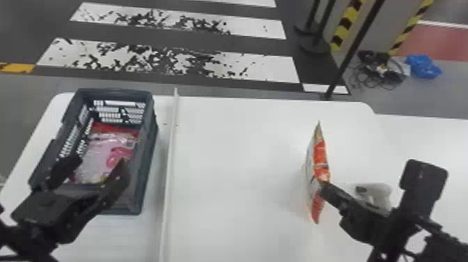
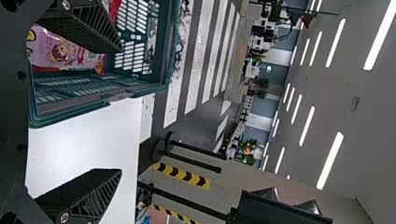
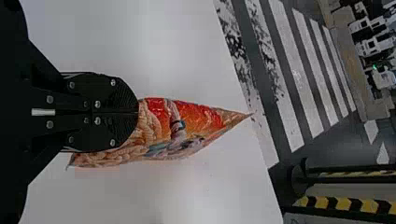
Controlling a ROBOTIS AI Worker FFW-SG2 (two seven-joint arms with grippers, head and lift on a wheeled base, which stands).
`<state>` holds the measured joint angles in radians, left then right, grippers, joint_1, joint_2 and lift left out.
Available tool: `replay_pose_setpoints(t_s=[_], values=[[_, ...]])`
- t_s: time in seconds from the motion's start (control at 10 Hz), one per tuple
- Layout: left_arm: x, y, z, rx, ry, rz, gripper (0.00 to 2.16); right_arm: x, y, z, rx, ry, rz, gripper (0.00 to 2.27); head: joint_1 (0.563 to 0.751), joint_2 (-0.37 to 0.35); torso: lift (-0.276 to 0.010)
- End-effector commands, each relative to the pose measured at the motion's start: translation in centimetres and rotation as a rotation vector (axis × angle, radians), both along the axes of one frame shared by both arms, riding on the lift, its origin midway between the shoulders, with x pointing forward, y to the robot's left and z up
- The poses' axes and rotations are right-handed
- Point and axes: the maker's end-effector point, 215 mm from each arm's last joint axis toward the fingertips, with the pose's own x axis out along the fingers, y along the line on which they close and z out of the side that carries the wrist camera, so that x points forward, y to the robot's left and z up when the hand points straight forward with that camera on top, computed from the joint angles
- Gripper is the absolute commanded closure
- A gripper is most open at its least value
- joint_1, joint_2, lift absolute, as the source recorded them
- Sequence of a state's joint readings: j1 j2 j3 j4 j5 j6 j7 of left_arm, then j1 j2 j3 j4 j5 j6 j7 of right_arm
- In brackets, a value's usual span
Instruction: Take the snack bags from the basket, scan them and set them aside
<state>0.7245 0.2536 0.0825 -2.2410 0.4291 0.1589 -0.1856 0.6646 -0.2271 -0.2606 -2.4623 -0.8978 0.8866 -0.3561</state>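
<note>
Foremost at lower left, left gripper [image 1: 96, 165], with fingers spread wide over the near end of the dark grey basket [image 1: 116, 92]. Inside the slotted walls, at left of the white table [image 1: 240, 146]: a pink snack bag [image 1: 108, 149], lying flat, partly masked by the same gripper, with red packaging [image 1: 115, 129] at the far end; same bag or another, unclear. Beyond the table, worn white floor stripes [image 1: 174, 59] on dark flooring. Just right of the basket, a raised white strip [image 1: 170, 146], running from the table's far edge toward the near side, as a low divider between basket and broad tabletop. Farther right, well apart from the basket, an orange-red snack bag [image 1: 319, 158], on edge and roughly upright; contact with the table, impossible to tell. Pinched at the bag's near part, right gripper [image 1: 324, 190], with fingers closed together on the packaging. Past the far edge, a slender black post [image 1: 353, 45]. Behind the right arm and partly covered by it, a light-grey device [image 1: 381, 191], possibly a scanner. On the floor beyond, a heap of dark cables [image 1: 379, 71], then a crumpled blue bundle [image 1: 423, 66] just beside.
</note>
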Motion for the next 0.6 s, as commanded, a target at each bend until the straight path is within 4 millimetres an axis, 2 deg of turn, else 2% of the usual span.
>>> replay_pose_setpoints(t_s=[0.0, 0.1, 0.3, 0.5], values=[[0.1, -0.1, 0.4, 0.006, -0.008, -0.004, 0.08, -0.5, 3.2, 1.7, 0.166, -0.002, 0.041, 2.25, 0.695, -0.077, -0.075], [0.2, 0.0, 0.5, 0.011, -0.012, -0.006, 0.08, -0.5, 3.7, 2.5, 0.231, -0.011, 0.043, 2.25, 0.695, -0.031, -0.075], [0.1, 0.1, 0.4, 0.021, -0.009, -0.011, 0.08, -0.4, 3.3, 4.0, 0.408, -0.031, 0.008, 2.25, 0.695, -0.003, -0.075], [0.2, -0.1, 0.5, 0.023, -0.013, -0.015, 0.08, -0.3, -0.2, 1.0, 0.412, 0.001, -0.096, 2.25, 0.695, -0.017, -0.075]])
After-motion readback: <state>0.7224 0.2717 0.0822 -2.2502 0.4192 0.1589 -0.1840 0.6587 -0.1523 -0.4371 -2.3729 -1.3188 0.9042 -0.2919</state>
